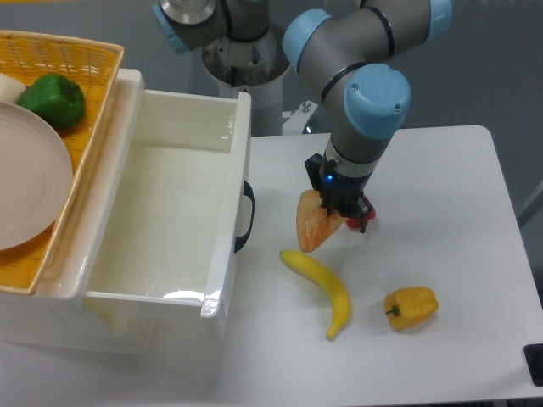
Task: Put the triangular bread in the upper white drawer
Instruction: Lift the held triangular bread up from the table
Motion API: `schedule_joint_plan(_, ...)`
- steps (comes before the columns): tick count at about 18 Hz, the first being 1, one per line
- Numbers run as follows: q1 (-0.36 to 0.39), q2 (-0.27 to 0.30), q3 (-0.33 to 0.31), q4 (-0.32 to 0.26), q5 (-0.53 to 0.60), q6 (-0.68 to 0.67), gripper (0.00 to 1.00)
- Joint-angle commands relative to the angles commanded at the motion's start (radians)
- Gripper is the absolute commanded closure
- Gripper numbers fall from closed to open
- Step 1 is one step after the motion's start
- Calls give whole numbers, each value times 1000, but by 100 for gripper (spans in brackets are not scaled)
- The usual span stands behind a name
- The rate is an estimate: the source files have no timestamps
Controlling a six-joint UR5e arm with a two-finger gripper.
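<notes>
The triangular bread [315, 225], a golden-orange wedge, hangs tilted above the table just right of the drawer's handle. My gripper [337, 206] is shut on its upper right end, with the black fingers coming down from the blue wrist. The upper white drawer [222, 280] stands pulled open on the left, its deep interior showing nothing inside, its black curved handle [244, 217] facing the bread. A small red part shows behind the gripper, mostly hidden.
A yellow banana [321, 287] lies on the table just below the bread. A yellow bell pepper [411, 307] sits to its right. A yellow wicker basket [93, 102] at the far left holds a white plate [25, 186] and a green pepper [54, 100].
</notes>
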Motion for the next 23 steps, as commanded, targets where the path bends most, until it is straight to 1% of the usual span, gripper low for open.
schedule_joint_plan(1, -2, 0, -6, 5, 0, 0, 100)
schedule_joint_plan(4, -2, 0, 11, 2, 2, -6, 100)
schedule_joint_plan(13, 12, 6, 28, 0, -14, -31, 100)
schedule_joint_plan(15, 17, 32, 29, -2, -26, -55, 100)
schedule_joint_plan(17, 32, 43, 31, -9, -54, -80, 100)
schedule_joint_plan(20, 54, 95, 32, -35, -119, -130, 100)
schedule_joint_plan(23, 52, 133, 32, -40, -166, -204, 100)
